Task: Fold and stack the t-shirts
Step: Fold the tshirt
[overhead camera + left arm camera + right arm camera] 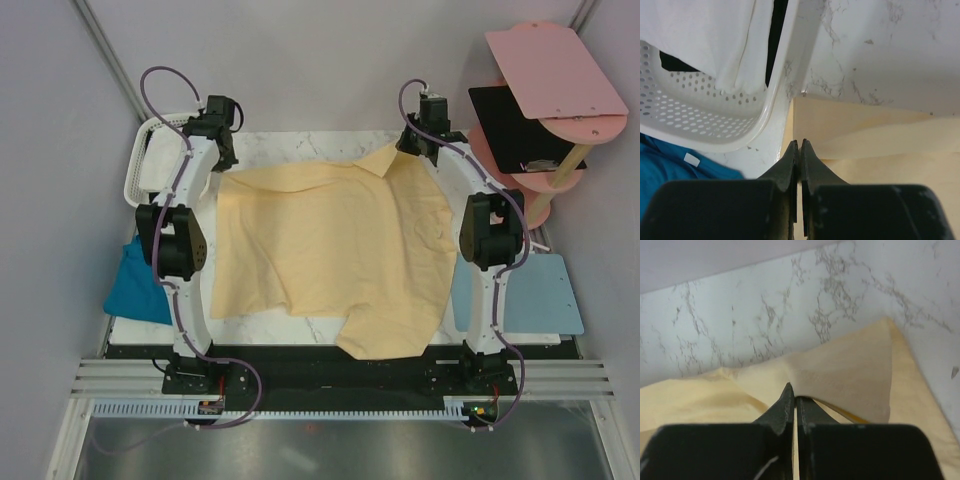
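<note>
A pale yellow t-shirt (pixel 330 250) lies spread across the marble table (pixel 300 143), with a sleeve hanging over the front edge. My left gripper (pixel 224 158) is shut above the shirt's far left corner; in the left wrist view the gripper (pixel 800 142) tips meet above the cloth edge (pixel 880 145). My right gripper (pixel 408 148) is shut on the far right corner, and that gripper (pixel 794 396) pinches a raised peak of yellow cloth (pixel 850 375). A teal t-shirt (pixel 135 285) lies crumpled at the left. A white t-shirt (pixel 705 35) sits in the basket.
A white perforated basket (pixel 135 175) stands at the far left corner, its rim (pixel 715 135) close to my left fingers. A light-blue mat (pixel 545 295) lies to the right of the right arm. A pink tiered shelf (pixel 545 80) stands beyond the table's right corner.
</note>
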`<state>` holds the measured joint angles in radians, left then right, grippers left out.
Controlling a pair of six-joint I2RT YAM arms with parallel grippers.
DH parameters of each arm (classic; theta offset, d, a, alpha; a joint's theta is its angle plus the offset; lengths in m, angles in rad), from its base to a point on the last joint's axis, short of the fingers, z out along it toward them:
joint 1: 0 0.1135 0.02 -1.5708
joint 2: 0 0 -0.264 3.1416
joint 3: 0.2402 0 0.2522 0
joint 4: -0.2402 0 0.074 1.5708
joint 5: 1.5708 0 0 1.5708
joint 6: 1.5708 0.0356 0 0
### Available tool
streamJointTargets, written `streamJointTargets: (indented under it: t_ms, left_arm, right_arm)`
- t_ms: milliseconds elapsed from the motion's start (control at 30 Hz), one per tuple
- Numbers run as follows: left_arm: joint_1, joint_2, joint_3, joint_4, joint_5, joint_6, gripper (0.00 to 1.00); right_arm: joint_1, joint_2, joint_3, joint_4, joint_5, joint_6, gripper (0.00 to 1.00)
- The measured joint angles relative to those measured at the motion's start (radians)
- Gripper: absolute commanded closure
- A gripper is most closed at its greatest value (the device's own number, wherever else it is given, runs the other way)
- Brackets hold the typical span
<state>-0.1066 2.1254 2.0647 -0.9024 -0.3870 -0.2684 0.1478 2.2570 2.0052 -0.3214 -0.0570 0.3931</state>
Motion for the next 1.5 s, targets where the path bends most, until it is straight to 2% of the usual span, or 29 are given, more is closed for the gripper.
streamJointTargets:
  t_ms: [167,533,767,1000,1033,1067,1100,1133,1167,1500]
  left_arm:
    - [0.000,-0.085,-0.106,0.000,-0.006,0.000,0.98]
    - [0.000,-0.210,-0.306,0.010,-0.006,-0.004,0.98]
    - [0.000,-0.211,-0.399,0.006,-0.003,-0.018,0.98]
    - [-0.002,-0.211,-0.416,-0.006,-0.001,-0.024,0.98]
    - [-0.002,-0.211,-0.417,-0.008,-0.003,-0.024,0.92]
    - [-0.003,-0.211,-0.418,-0.010,-0.004,-0.024,0.82]
    - [-0.005,-0.211,-0.418,-0.011,-0.004,-0.024,0.32]
    - [-0.006,-0.210,-0.418,-0.016,-0.004,-0.025,0.06]
    - [-0.007,-0.208,-0.418,-0.023,-0.006,-0.027,0.00]
    - [-0.009,-0.204,-0.389,-0.083,-0.022,-0.057,0.00]
  right_arm:
    - [-0.004,-0.132,-0.153,-0.033,-0.054,0.032,1.00]
    - [-0.020,-0.395,-0.221,-0.137,-0.131,0.047,1.00]
    - [-0.022,-0.480,-0.404,-0.230,-0.137,0.047,1.00]
    - [-0.035,-0.529,-0.598,-0.285,-0.176,0.047,1.00]
    - [-0.039,-0.536,-0.617,-0.290,-0.187,0.047,1.00]
    - [-0.041,-0.540,-0.626,-0.293,-0.196,0.047,1.00]
    - [-0.045,-0.547,-0.636,-0.295,-0.209,0.047,1.00]
    - [-0.048,-0.553,-0.642,-0.296,-0.219,0.048,1.00]
    - [-0.050,-0.560,-0.649,-0.296,-0.235,0.048,1.00]
    - [-0.053,-0.676,-0.818,-0.292,-0.331,0.052,1.00]
